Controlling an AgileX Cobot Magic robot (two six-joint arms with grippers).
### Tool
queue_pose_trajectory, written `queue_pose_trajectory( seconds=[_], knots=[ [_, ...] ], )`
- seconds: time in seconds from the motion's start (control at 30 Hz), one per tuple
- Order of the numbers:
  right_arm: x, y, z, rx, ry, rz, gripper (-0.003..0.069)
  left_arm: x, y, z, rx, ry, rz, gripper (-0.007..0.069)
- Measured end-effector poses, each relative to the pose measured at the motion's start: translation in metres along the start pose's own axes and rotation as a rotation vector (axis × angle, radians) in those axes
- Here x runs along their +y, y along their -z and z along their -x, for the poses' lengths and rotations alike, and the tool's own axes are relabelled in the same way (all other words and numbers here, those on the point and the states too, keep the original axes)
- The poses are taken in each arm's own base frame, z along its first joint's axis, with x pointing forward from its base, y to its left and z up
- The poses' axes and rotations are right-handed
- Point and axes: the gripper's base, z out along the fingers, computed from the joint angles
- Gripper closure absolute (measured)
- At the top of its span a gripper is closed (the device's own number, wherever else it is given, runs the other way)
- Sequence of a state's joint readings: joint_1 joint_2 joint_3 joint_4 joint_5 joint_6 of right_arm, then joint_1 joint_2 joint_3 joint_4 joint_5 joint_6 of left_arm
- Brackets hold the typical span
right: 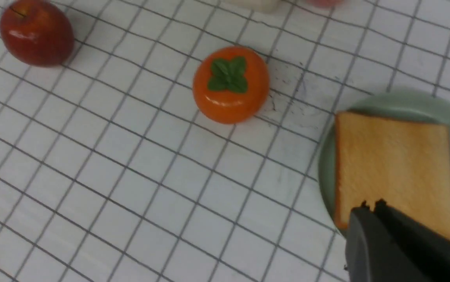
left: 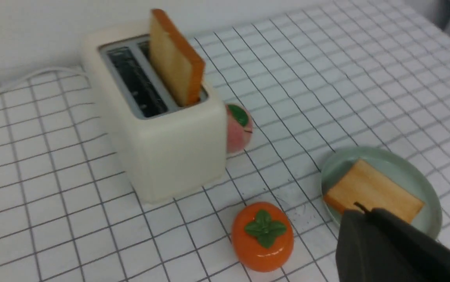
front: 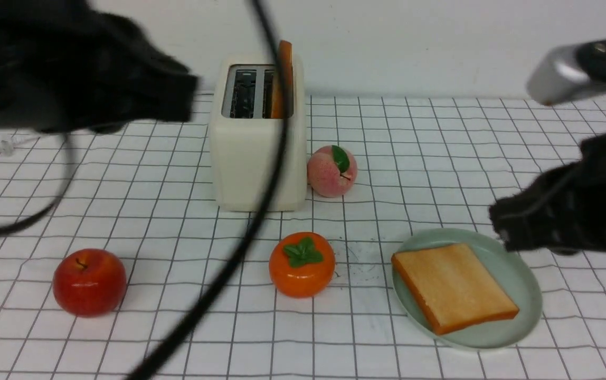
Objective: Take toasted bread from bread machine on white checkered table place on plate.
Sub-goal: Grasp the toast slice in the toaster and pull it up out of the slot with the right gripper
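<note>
The cream-white bread machine (front: 258, 142) stands at the back middle of the white checkered table (front: 440, 158). One slice of toasted bread (front: 285, 79) stands upright in its right slot and also shows in the left wrist view (left: 176, 58); the left slot is empty. The second slice (front: 453, 285) lies flat on the mint-green plate (front: 514, 264) at front right. My left gripper (front: 184, 100) is raised left of the toaster and shut on nothing (left: 363, 209). My right gripper (front: 499, 221) hangs over the plate's right edge, shut and empty (right: 371, 205).
A peach (front: 332, 171) sits right of the toaster. A persimmon (front: 302, 264) sits in front of it, left of the plate. A red apple (front: 89, 282) is at front left. A black cable (front: 261, 200) crosses the front view. A wall lies behind the toaster.
</note>
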State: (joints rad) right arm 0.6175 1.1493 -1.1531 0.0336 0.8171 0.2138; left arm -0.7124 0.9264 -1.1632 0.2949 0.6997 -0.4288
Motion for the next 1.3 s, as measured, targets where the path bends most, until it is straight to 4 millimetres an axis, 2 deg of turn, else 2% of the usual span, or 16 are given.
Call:
queue_pose_trajectory(
  seconds=[0.03,0.1,0.13,0.23,0.27,0.3,0.37,0.4,0.47,0.63,0.67,0.77,0.9,1.07,1.23,1.3],
  knots=[
    [0.001,-0.002,0.002,-0.001,0.002,0.002,0.0644,0.001,0.001,-0.004,-0.003,0.011,0.002,0.0638],
    [0.006,-0.017,0.019,-0.022,-0.005,0.024,0.0638,0.010,0.022,-0.016,-0.074,0.042,0.015,0.0638],
    [0.009,-0.030,0.031,-0.038,-0.011,0.035,0.0632,0.017,0.039,-0.025,-0.127,0.065,0.021,0.0638],
    [0.015,-0.062,0.058,-0.076,-0.016,0.046,0.0604,0.028,0.054,-0.045,-0.175,0.093,0.049,0.0638],
    [0.015,-0.064,0.060,-0.078,-0.016,0.046,0.0601,0.028,0.054,-0.046,-0.177,0.089,0.052,0.0638],
    [0.018,-0.082,0.074,-0.104,-0.019,0.052,0.0570,0.032,0.057,-0.053,-0.189,0.096,0.072,0.0638],
    [0.021,-0.101,0.089,-0.139,-0.018,0.058,0.0529,0.035,0.057,-0.057,-0.195,0.101,0.088,0.0638],
    [0.021,-0.101,0.089,-0.139,-0.018,0.058,0.0524,0.035,0.057,-0.058,-0.194,0.101,0.089,0.0638],
    [0.024,-0.122,0.107,-0.179,-0.004,0.055,0.0446,0.035,0.055,-0.060,-0.193,0.108,0.094,0.0638],
    [0.027,-0.172,0.131,-0.242,-0.004,0.053,0.0256,0.033,0.055,-0.057,-0.235,0.092,0.071,0.0638],
    [0.026,-0.175,0.130,-0.240,-0.005,0.052,0.0249,0.033,0.055,-0.056,-0.237,0.093,0.069,0.0638],
    [0.026,-0.207,0.143,-0.314,0.024,0.046,0.0172,0.031,0.056,-0.053,-0.273,0.084,0.042,0.0638],
    [0.015,-0.234,0.149,-0.331,0.004,0.027,0.0160,0.030,0.056,-0.052,-0.283,0.080,0.036,0.0638],
    [-0.008,-0.255,0.150,-0.344,-0.093,0.006,0.0176,0.030,0.056,-0.052,-0.284,0.079,0.034,0.0638],
    [-0.013,-0.267,0.148,-0.369,-0.127,0.012,0.0211,0.030,0.056,-0.052,-0.285,0.079,0.034,0.0638],
    [-0.013,-0.270,0.147,-0.373,-0.128,0.015,0.0248,0.030,0.056,-0.052,-0.284,0.079,0.035,0.0638]
  ],
)
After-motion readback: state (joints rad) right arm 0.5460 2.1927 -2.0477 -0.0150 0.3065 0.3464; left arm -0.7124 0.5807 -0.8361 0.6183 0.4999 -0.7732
